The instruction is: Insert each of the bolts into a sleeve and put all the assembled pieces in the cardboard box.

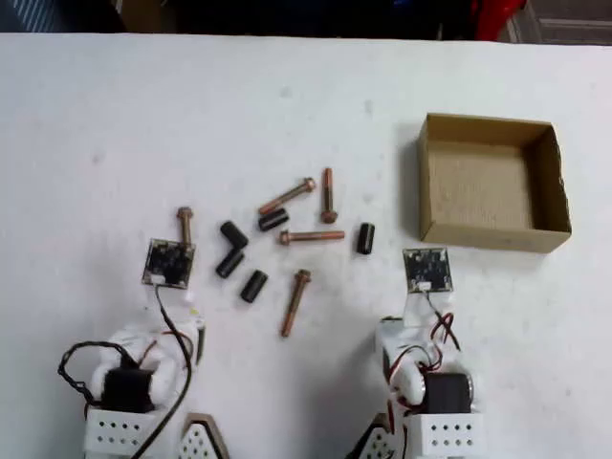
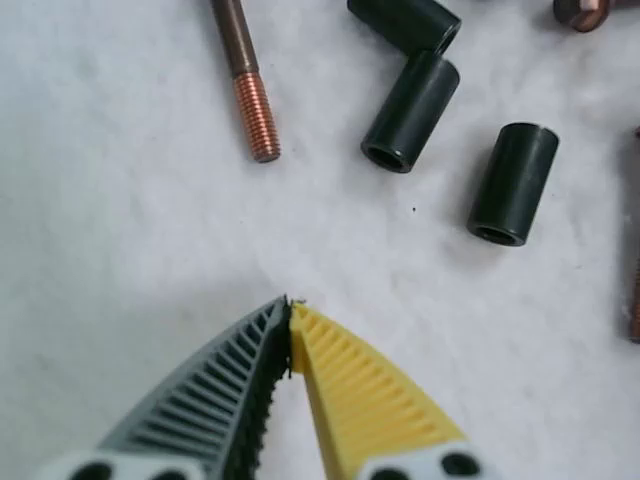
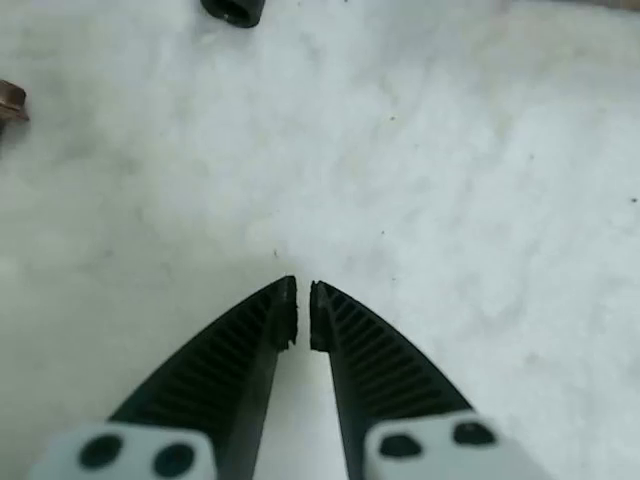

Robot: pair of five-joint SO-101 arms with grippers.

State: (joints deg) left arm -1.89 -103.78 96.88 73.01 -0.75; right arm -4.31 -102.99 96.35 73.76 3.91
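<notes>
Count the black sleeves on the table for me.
5 sleeves: three clustered together, one among the bolts, one nearest the cardboard box. None seems hidden.

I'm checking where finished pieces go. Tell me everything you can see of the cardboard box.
The cardboard box is shallow, roughly square and open-topped, made of plain brown card with four upright walls. It stands flat on the white table, to the right of the scattered bolts and sleeves and apart from them. Nothing lies inside it, and only the table touches it.
</notes>
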